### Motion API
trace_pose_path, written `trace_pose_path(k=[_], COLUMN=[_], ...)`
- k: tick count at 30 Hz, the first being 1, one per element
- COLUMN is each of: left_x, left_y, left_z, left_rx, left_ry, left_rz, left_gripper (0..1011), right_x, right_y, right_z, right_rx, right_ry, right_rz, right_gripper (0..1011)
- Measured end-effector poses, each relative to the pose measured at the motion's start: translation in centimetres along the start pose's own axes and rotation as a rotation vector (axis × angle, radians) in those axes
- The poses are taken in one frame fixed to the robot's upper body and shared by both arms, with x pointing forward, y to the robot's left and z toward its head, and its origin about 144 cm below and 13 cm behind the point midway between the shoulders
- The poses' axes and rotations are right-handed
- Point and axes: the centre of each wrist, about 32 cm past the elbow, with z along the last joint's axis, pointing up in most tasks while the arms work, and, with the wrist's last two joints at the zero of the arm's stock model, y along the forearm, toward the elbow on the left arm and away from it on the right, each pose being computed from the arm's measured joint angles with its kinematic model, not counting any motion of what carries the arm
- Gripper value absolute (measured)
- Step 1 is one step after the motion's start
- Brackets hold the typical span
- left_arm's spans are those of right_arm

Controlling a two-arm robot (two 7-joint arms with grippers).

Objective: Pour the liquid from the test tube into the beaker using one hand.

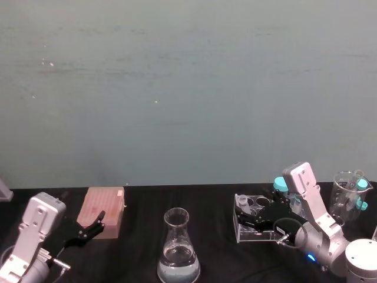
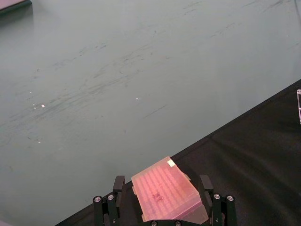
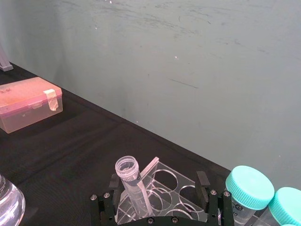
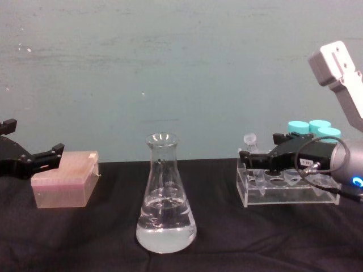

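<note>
The beaker (image 1: 178,247) (image 4: 165,198), a tall clear conical flask, stands at the table's front middle with clear liquid in its base. The test tube (image 3: 129,176) (image 4: 251,141) stands upright in the left end of a clear acrylic rack (image 4: 283,190), its mouth open. I cannot make out the liquid inside it. My right gripper (image 3: 157,181) (image 4: 260,148) (image 1: 247,217) is open at the rack, one finger on each side of the test tube and not touching it. My left gripper (image 2: 162,184) (image 1: 94,225) stands open at a pink box.
The pink box (image 1: 105,209) (image 4: 62,178) lies at the left, beyond the left gripper's fingers. Teal-capped tubes (image 4: 309,126) (image 3: 249,188) stand in the rack's right part. A glass beaker-like jar (image 1: 347,194) is at the far right. Black cloth lies between box, flask and rack.
</note>
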Motion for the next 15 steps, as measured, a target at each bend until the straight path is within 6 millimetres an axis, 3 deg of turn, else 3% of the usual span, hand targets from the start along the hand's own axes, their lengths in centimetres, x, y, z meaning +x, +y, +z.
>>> trace_pose_path(k=[4,15], left_x=[0.0,0.0], left_y=[0.0,0.0], left_z=[0.0,0.0], left_rx=[0.0,0.0], left_ry=[0.0,0.0], left_rz=[0.0,0.0], left_gripper=[1000,1000], right_x=[0.0,-0.03], right_y=[0.0,-0.01], right_z=[0.0,-0.01], right_rx=[0.0,0.0], right_ry=[0.0,0.0], right_rz=[0.0,0.0], right_gripper=[994,735])
